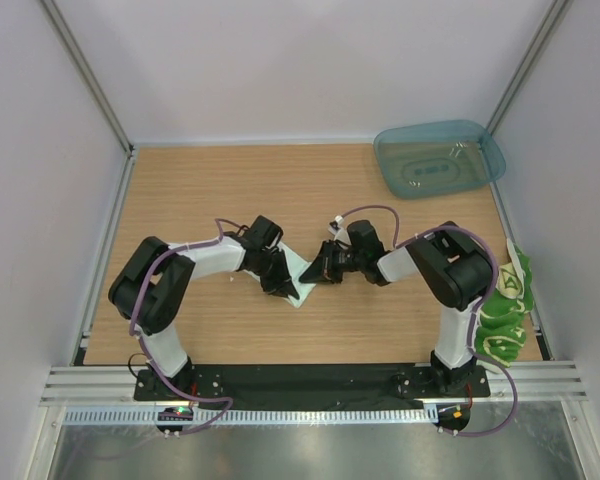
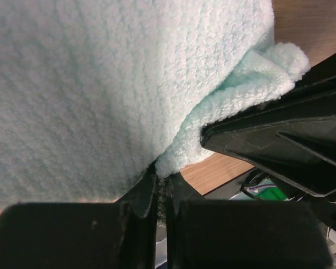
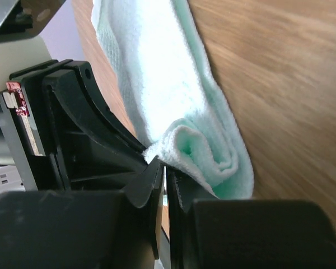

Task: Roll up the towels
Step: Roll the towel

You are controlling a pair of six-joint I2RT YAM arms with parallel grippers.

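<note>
The pale mint-white towel lies partly rolled at the table's middle, between my two grippers. In the left wrist view this towel fills the frame, and my left gripper is shut on its lower edge. In the right wrist view the towel's rolled end shows its spiral layers. My right gripper has its jaws nearly together, pinching the roll's outer corner at the tips. The two grippers almost touch. The green towel with white markings lies crumpled at the table's right edge.
A translucent teal plastic tray stands at the back right corner. White walls and metal posts close in the table on three sides. My right gripper's black fingers crowd the left wrist view.
</note>
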